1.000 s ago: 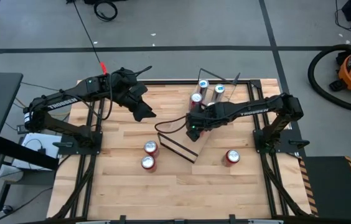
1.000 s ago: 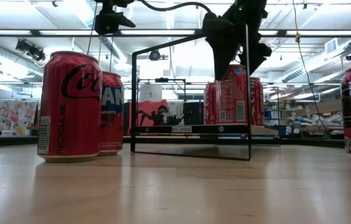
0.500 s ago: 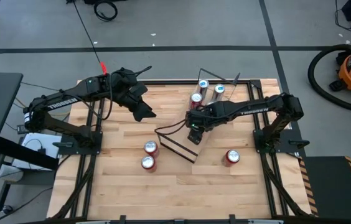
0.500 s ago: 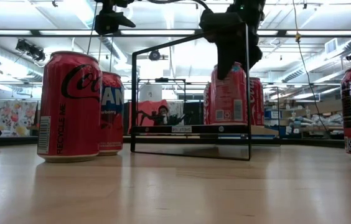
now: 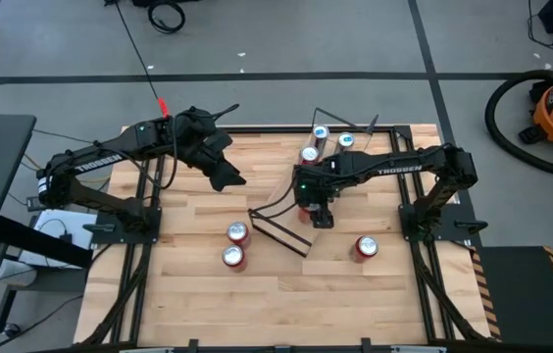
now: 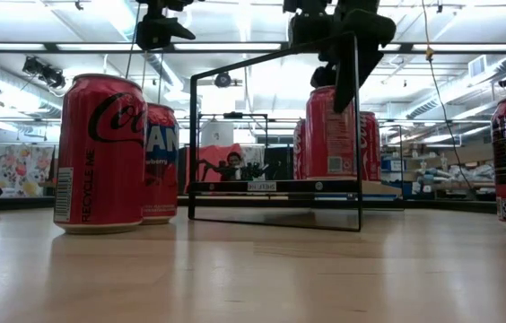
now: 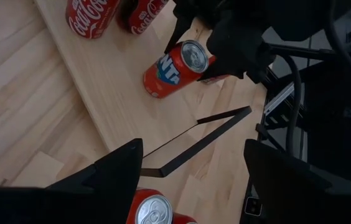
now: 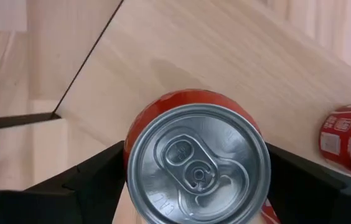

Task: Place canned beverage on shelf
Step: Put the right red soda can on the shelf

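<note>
Cans: four on the shelf [image 5: 340, 181], three on worktop [image 5: 198, 304]. Right gripper [image 8: 194, 168] straddles one shelf can [image 8: 197, 163]; grip unclear. Left gripper [image 7: 191, 165] wide.

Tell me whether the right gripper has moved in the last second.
Yes. In the high view the right gripper has shifted along the shelf, away from the three cans at its far end.

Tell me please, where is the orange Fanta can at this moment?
The Fanta can stands upright on the shelf, between the right gripper's fingers, near the shelf's front end, with Coca-Cola cans farther along the board.
</note>
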Controlling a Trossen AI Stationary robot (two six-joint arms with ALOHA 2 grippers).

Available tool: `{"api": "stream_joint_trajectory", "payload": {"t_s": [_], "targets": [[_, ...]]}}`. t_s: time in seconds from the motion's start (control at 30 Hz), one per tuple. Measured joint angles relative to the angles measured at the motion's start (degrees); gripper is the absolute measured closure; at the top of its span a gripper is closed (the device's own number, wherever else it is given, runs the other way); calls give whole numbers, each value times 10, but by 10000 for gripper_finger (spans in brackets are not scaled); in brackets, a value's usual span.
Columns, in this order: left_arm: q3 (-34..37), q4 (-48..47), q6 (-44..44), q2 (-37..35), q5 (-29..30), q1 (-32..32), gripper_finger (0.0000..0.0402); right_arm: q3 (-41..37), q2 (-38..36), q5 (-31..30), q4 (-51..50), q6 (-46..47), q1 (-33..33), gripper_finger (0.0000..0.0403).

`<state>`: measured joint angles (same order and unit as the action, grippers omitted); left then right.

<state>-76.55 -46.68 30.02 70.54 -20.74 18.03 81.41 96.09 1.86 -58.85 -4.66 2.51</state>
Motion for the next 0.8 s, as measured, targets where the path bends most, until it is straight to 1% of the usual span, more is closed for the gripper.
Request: {"api": "stream_joint_trajectory", "payload": {"t_s": [0.17, 0.3, 0.37, 0.43, 0.53, 0.6, 0.7, 0.8], "targets": [[0, 0, 4, 0, 0, 0, 111, 13, 4, 11, -37, -10, 6, 37], [0, 1, 4, 0, 0, 0, 111, 36, 2, 2, -68, 10, 8, 11], [0, 1, 4, 0, 0, 0, 111, 53, 2, -5, -83, 28, 8, 6], [0, 1, 4, 0, 0, 0, 111, 71, 2, -16, -110, 53, 8, 7], [0, 1, 4, 0, 0, 0, 111, 98, 1, -49, -162, 98, -2, 8], [0, 1, 4, 0, 0, 0, 111, 101, -6, -56, -177, 135, -12, 5], [0, 0, 4, 0, -1, 0, 111, 94, -28, -56, -156, 209, -31, 4], [0, 0, 4, 0, -2, 0, 111, 63, -52, -61, -110, 269, -59, 4]]}}
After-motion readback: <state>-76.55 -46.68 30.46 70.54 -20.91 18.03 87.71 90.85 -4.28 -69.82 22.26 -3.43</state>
